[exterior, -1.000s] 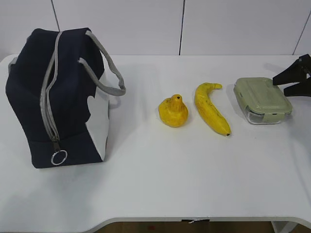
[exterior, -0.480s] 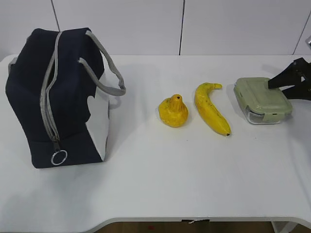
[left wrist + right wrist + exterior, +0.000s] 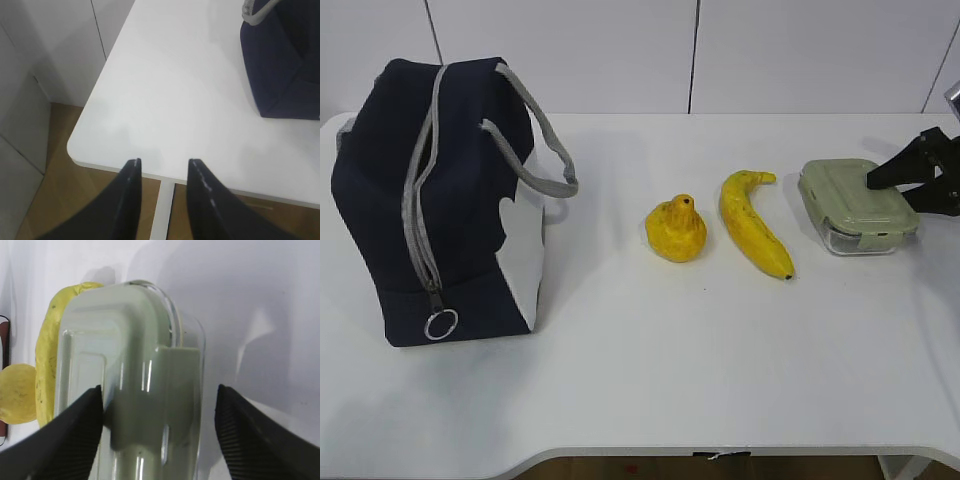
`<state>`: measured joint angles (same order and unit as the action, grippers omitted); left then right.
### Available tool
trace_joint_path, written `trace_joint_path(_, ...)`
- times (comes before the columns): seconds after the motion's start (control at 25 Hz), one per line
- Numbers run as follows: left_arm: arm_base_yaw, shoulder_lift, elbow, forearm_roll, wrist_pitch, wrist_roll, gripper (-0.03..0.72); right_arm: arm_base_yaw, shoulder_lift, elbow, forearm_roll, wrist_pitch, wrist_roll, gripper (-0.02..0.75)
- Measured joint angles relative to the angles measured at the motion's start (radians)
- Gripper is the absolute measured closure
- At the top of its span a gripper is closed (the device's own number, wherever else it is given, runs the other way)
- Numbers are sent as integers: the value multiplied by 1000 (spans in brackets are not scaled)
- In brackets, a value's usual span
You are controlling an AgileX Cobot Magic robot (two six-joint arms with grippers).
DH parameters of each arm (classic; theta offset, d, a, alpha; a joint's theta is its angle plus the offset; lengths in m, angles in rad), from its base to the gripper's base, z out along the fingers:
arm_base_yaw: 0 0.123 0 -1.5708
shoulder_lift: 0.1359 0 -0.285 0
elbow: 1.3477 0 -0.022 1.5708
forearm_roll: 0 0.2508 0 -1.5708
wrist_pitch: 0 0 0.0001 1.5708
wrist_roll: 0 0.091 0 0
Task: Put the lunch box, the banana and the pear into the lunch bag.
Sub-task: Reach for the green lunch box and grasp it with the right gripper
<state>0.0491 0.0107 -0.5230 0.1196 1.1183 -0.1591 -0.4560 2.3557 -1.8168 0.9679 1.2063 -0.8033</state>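
The lunch box [image 3: 850,205], clear with a sage-green lid, lies at the table's right. My right gripper [image 3: 892,190] is open and straddles its right end. In the right wrist view the lunch box [image 3: 135,355] sits between the fingers of my right gripper [image 3: 159,390]; the left finger touches its side and the right finger stands apart. The banana [image 3: 752,225] and the pear [image 3: 676,230] lie left of the box; the right wrist view also shows the banana [image 3: 47,350] and the pear [image 3: 17,392]. The navy lunch bag [image 3: 430,200] stands at the left, zipper open. My left gripper [image 3: 164,162] is open and empty.
The white table [image 3: 650,380] has a wall close behind it. In the left wrist view my left gripper hangs over the table's rounded corner [image 3: 80,150], with the lunch bag [image 3: 285,65] to the upper right and wooden floor [image 3: 60,200] below.
My right gripper has moved left and down over the lunch box's right end. The box has shifted slightly left.
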Motion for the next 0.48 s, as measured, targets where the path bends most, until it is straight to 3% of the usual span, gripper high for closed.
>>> trace_joint_path(0.2, 0, 0, 0, 0, 0, 0, 447, 0, 0, 0, 2, 0, 0, 200)
trace_joint_path(0.48, 0, 0, 0, 0, 0, 0, 447, 0, 0, 0, 8, 2, 2, 268)
